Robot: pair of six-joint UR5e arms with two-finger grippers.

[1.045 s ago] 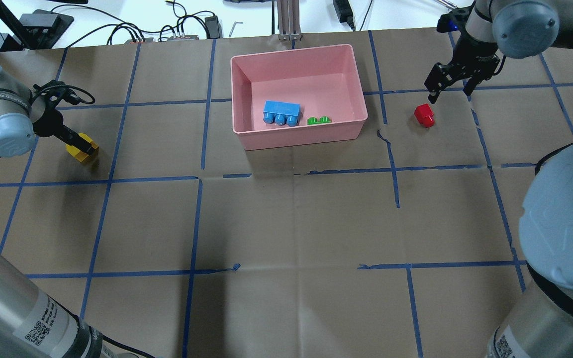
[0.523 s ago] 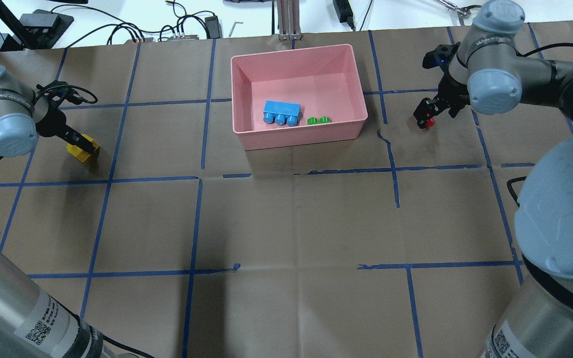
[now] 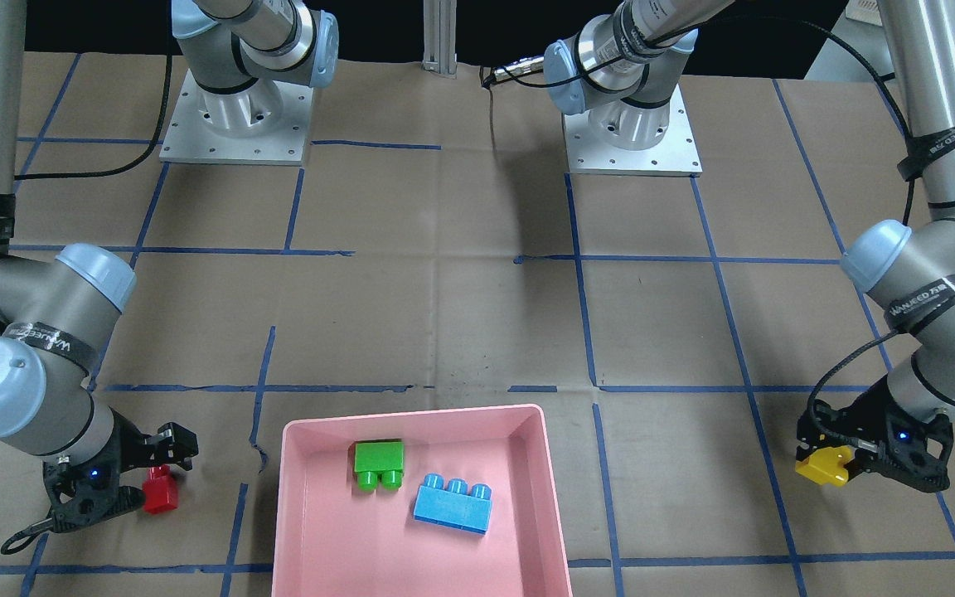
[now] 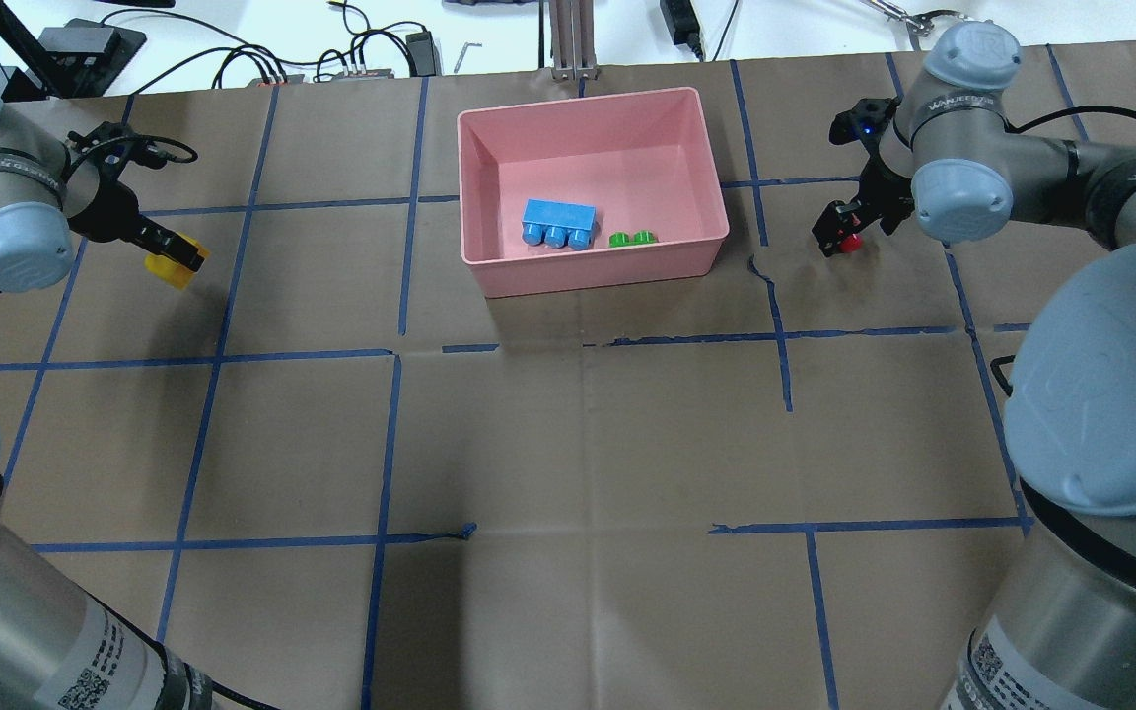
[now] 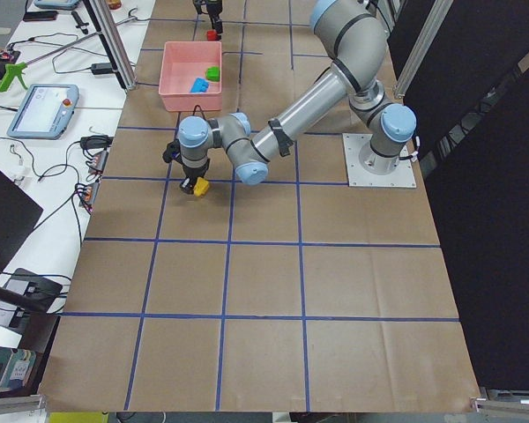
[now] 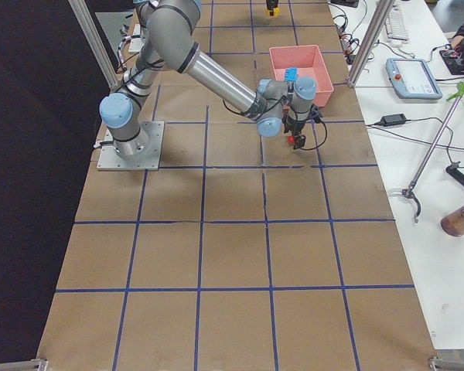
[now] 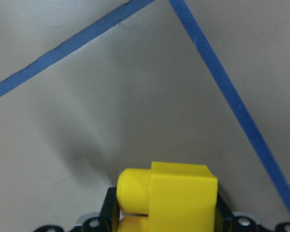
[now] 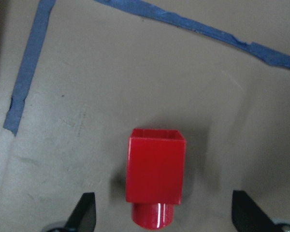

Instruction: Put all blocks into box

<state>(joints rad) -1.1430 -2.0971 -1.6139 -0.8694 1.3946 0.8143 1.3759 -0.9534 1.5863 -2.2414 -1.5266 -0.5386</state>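
1. Box (image 4: 588, 276): pink, toward 12 o'clock in the overhead view; holding 2 blocks.
2. Left gripper (image 3: 836, 461): clamped on yellow, seemingly just clear of the paper (image 4: 588, 444), well out at the box's 9 o'clock.
3. Right gripper (image 8: 164, 215): jaws apart, straddling red with a gap on each side, near the box's 3 o'clock.
4. Blue (image 4: 557, 223): 3 studs; inside box, near its 6 o'clock wall. Done.
5. Green (image 4: 633, 238): 2 studs; inside box, just beside blue at its 3 o'clock. Done.
6. Yellow (image 3: 820, 469): 2 studs; gripped, not yet boxed.
7. Red (image 8: 156, 176): 1 stud; lying on the paper, ungripped, not yet boxed.

Progress: 2 of 4 boxed; judged halfway, 2 carries and drops left.

Change: against 0.5 s ago, yellow raised and shifted toward 12 o'clock; against 1.0 s ago, right gripper brought down from red's 1 o'clock to around it.
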